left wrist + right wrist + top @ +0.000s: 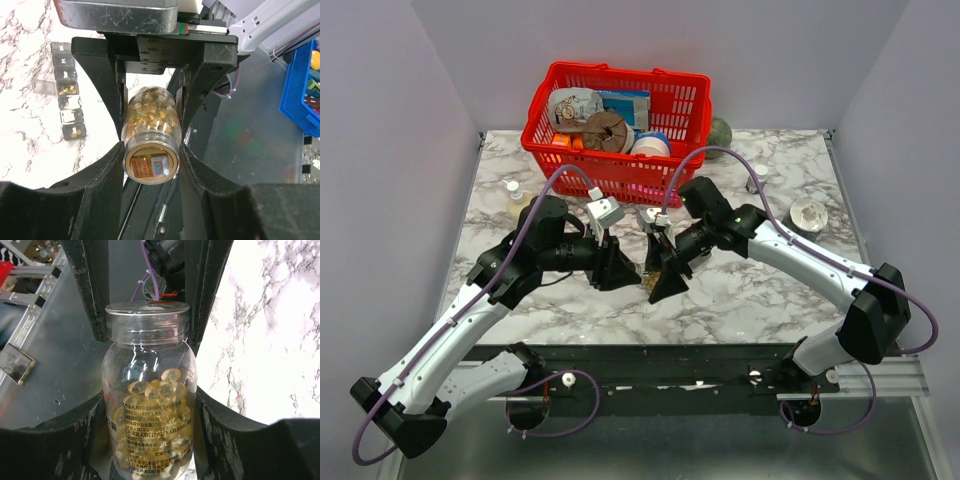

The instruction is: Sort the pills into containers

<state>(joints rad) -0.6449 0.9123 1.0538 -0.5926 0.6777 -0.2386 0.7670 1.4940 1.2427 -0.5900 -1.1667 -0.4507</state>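
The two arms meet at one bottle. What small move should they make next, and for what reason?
Probably the left gripper should twist the lid off while the right gripper holds the bottle steady. The lid is on, the capsules are shut inside, and the organizer seems to have open compartments.

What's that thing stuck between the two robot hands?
A clear bottle of yellow pills. The left gripper and right gripper both clamp it, as each wrist view shows.
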